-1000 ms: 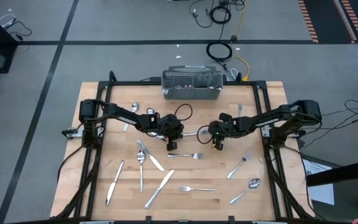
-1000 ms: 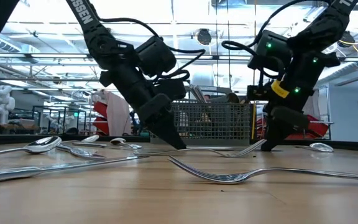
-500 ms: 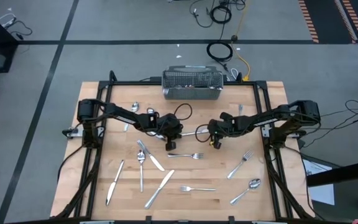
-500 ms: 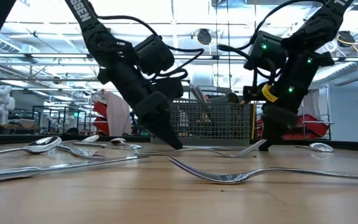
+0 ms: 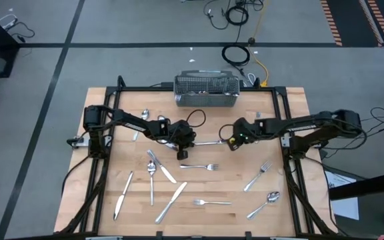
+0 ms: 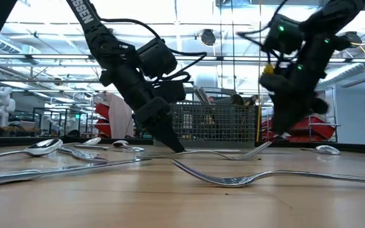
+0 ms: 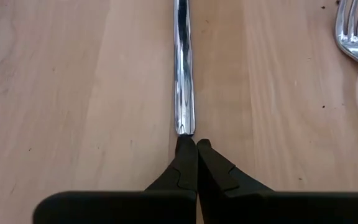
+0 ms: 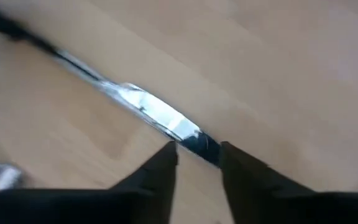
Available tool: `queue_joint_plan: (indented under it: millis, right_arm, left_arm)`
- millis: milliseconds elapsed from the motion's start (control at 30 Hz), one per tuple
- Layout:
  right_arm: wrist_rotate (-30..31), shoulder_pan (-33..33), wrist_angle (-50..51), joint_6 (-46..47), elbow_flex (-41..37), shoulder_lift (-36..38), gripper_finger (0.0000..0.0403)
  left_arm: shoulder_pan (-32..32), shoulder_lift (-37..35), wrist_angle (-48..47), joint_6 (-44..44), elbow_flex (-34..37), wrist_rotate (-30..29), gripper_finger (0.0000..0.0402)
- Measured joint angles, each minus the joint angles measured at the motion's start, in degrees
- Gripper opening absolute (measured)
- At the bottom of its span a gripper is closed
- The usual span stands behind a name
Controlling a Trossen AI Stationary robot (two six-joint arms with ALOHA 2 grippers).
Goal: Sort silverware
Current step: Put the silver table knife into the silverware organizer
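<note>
Steel knife (image 5: pixel 209 142): lying flat on the wood between the two grippers, long axis running straight from one toward the other.
Left gripper (image 7: pixel 196 144): clenched empty, tips touching the knife's near end.
Right gripper (image 8: pixel 197 152): parted, straddling the far end, raised higher than the left, not gripping.

Arms: two matte black jointed arms, white lettering on the links
Cables: black, looped beside each wrist
Lights: green dots, yellow patch on one wrist
Fingers (image 7: pixel 188 163): black, wedge-tipped
</note>
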State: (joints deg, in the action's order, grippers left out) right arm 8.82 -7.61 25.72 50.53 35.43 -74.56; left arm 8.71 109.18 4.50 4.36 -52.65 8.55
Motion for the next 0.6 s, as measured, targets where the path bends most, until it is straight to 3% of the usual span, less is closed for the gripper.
queue_joint_plan:
  millis: [133,267,400,600]
  right_arm:
    - [-1.2,0.2,-3.7,14.3,-5.2,0.8,0.0196]
    - [-3.1,0.2,-12.7,19.5,-8.8,0.3,0.0256]
    - [-1.4,0.2,-14.8,22.5,-10.0,0.3,0.0274]
    - [-2.5,0.3,-13.0,24.5,-10.5,0.3,0.027]
  left_arm:
    - [0.0,0.4,1.3,-1.0,1.7,1.1,0.0]
    - [0.0,0.4,2.9,-2.5,2.9,1.3,0.0]
    - [0.3,0.5,3.4,-2.5,3.1,1.9,0.0]
    - [0.8,0.5,3.4,-2.5,3.1,2.9,0.0]
